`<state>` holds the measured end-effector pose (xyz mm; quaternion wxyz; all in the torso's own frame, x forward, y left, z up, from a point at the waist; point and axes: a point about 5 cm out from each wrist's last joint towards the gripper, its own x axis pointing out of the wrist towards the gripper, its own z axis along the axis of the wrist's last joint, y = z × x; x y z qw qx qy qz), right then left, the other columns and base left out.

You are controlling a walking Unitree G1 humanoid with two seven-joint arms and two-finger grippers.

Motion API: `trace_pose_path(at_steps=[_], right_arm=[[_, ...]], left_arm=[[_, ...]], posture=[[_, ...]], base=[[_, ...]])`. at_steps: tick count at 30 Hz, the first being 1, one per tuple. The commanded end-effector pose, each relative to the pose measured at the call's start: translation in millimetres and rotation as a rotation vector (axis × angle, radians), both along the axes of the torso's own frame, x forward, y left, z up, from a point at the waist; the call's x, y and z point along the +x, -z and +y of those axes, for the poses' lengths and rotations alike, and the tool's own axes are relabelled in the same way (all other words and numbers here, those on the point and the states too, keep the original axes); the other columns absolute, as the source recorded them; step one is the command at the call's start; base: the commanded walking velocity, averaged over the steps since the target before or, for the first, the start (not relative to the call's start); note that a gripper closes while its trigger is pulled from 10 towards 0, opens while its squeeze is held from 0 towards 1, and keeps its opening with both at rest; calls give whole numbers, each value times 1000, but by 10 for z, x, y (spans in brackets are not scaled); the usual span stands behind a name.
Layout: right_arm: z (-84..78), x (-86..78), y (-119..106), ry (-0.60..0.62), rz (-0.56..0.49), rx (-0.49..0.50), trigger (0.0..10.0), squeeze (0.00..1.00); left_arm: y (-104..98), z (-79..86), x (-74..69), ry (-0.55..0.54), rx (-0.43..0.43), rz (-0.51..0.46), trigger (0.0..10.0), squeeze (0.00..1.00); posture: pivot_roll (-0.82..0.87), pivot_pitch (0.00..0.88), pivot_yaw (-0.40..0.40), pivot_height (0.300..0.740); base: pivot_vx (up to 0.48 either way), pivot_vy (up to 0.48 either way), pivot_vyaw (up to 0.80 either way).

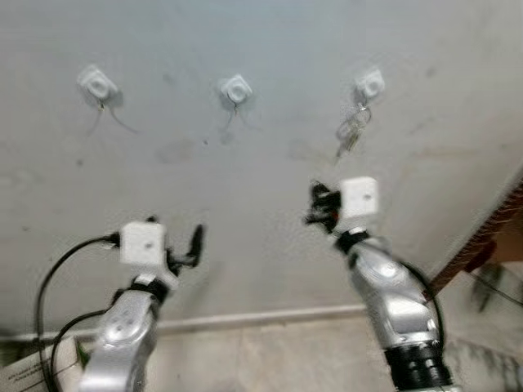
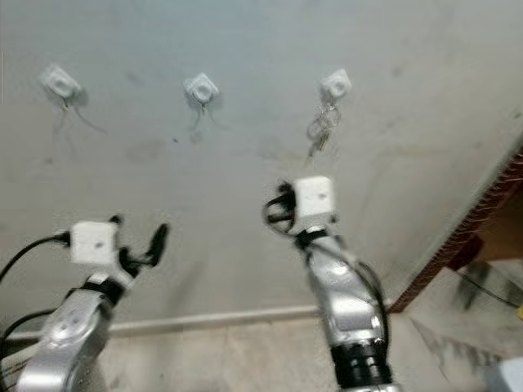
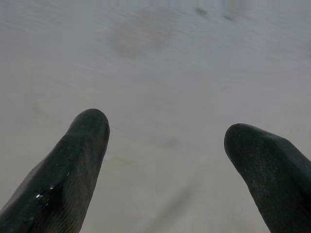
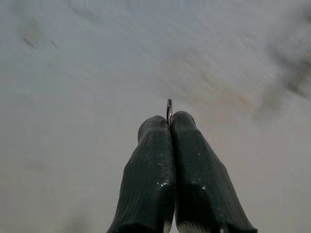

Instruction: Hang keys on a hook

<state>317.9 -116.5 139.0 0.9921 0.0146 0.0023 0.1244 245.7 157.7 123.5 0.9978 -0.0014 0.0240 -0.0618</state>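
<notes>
Three white hooks sit in a row on the grey wall: left hook (image 1: 97, 83), middle hook (image 1: 236, 89), right hook (image 1: 369, 82). A bunch of keys (image 1: 351, 131) hangs from the right hook. My right gripper (image 1: 317, 204) is raised below and left of those keys, apart from them. In the right wrist view its fingers (image 4: 150, 160) are pressed together, and a thin sliver of metal ring (image 4: 169, 108) sticks out between the tips. My left gripper (image 1: 178, 238) is held lower, under the gap between the left and middle hooks. It is open, with its fingers (image 3: 82, 145) apart on nothing.
A pale baseboard (image 1: 261, 317) runs along the foot of the wall above a tiled floor. A brick wall edge (image 1: 490, 237) slants in at the right. Black cables (image 1: 45, 282) loop beside my left arm, with a box (image 1: 24, 376) below them.
</notes>
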Motion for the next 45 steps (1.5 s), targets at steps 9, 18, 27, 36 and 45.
trace_pose_path(at_steps=[9, 18, 27, 36, 45], right_arm=[[115, 20, -92, -45, -37, 3, 10000, 0], [175, 40, -175, -61, -71, 3, 10000, 0], [204, 17, -268, -115, -106, 68, 10000, 0], [323, 128, -448, -143, -163, 121, 10000, 0], [405, 245, -632, -176, -221, 147, 10000, 0]], left_arm=[[-36, 39, -30, 3, 45, -23, 10000, 0], [-71, -61, -47, 83, 78, -44, 10000, 0], [-170, -318, -175, 277, 110, -97, 10000, 0], [-220, -413, -202, 371, 150, -124, 10000, 0], [-228, -396, -188, 355, 155, -128, 10000, 0]], posture=[[203, 0, -40, 740], [211, 0, -41, 740], [213, 0, -26, 740], [219, 2, -12, 740], [222, 8, -16, 740]], base=[[0, 0, 0], [0, 0, 0], [0, 0, 0], [0, 0, 0], [0, 0, 0]])
